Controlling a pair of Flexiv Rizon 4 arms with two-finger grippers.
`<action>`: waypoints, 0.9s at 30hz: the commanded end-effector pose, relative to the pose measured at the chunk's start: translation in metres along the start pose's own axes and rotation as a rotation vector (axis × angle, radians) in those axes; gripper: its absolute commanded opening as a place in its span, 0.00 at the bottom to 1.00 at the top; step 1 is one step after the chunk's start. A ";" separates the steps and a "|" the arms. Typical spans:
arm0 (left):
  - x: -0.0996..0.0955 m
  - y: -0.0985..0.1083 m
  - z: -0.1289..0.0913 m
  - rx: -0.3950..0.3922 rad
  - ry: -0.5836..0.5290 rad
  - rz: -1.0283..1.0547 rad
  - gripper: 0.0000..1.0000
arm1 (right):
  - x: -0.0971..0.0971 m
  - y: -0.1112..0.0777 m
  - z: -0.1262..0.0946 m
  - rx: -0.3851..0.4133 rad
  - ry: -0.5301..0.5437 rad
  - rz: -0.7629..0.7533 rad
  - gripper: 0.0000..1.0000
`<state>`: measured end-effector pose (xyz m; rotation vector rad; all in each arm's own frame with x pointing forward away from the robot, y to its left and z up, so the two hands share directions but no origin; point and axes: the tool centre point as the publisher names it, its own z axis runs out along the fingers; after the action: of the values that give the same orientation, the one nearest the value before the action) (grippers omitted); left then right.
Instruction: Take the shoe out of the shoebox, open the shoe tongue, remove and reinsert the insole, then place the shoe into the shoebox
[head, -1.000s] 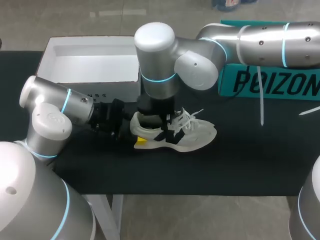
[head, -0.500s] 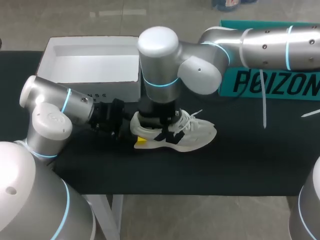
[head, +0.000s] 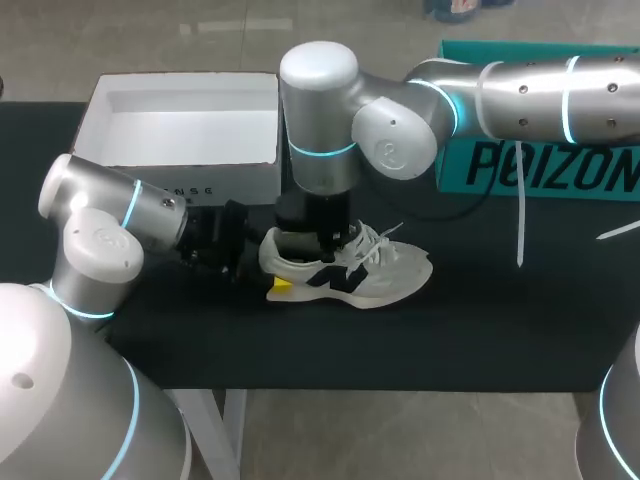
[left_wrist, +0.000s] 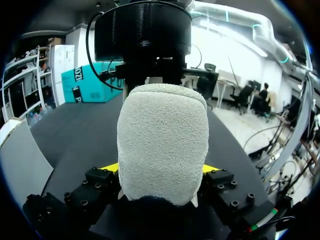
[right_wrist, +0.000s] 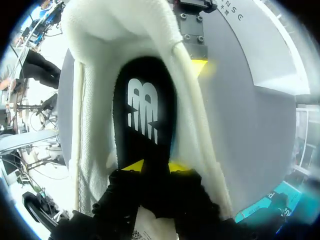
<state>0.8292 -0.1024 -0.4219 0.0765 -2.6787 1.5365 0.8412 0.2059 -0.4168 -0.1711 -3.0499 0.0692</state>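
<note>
Black table (head: 480, 330): shoe (head: 390, 272) sits mid, toe to 3 o'clock, white shoebox (head: 240, 182) at its 10. L gripper (left_wrist: 160, 169) clamps the heel (left_wrist: 162, 135); R gripper (right_wrist: 156, 167) is at the insole (right_wrist: 145, 110) inside.

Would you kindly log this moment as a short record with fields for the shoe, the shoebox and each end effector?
shoe: white sneaker, upright on the black table, outside the box
shoebox: white, open, behind the shoe
left end effector: shut on the shoe's heel
right end effector: in the shoe's opening, at the black insole
</note>
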 end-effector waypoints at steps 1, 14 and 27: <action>-0.004 -0.004 0.000 0.001 -0.004 -0.001 0.00 | 0.010 -0.002 0.048 -0.018 0.053 0.042 0.00; -0.004 -0.004 0.000 0.001 -0.004 -0.001 0.00 | 0.008 -0.021 0.017 -0.062 -0.006 0.137 0.00; -0.004 -0.004 0.000 0.001 -0.004 -0.001 0.00 | -0.002 -0.029 -0.033 -0.145 -0.129 0.133 0.00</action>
<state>0.8323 -0.1050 -0.4189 0.0786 -2.6792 1.5406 0.8490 0.1891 -0.3937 -0.3921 -3.1467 -0.1124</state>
